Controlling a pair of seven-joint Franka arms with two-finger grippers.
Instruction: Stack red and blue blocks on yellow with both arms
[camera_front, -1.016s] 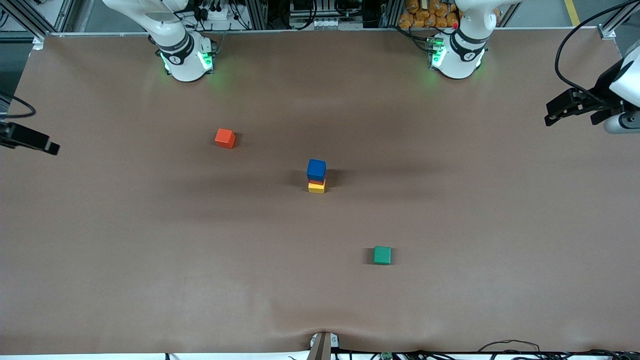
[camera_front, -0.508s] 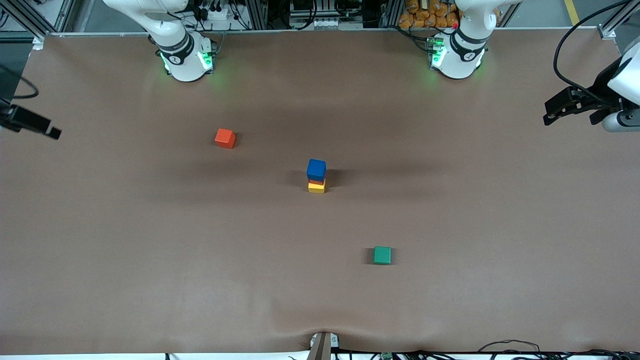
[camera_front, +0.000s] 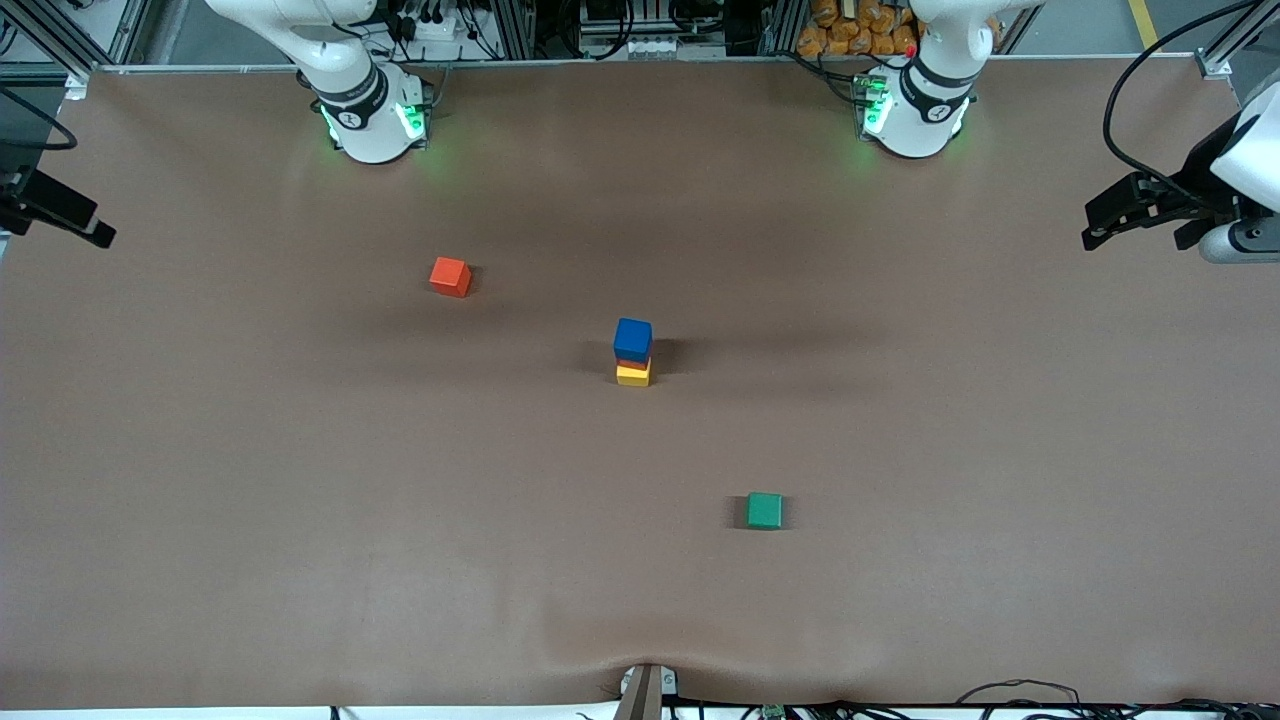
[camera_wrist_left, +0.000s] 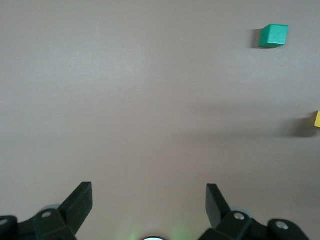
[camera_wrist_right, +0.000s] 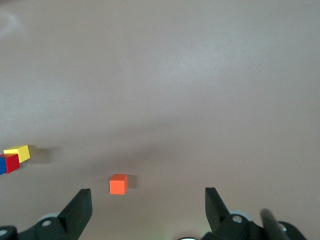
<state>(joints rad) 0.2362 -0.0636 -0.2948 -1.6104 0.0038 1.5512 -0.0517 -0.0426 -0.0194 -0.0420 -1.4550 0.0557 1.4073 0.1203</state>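
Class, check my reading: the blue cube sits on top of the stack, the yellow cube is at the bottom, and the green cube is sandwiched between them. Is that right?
Not quite. The cube between the blue cube and the yellow cube is the red cube, as the right wrist view shows. The green cube sits alone on the table, nearer the front camera than the stack. The rest stands.

- You have five cubes: one blue block, one red block, one yellow cube, one orange-red cube, one green cube.
- You have two arms, each with one gripper: left gripper, right gripper.
- You have one table.
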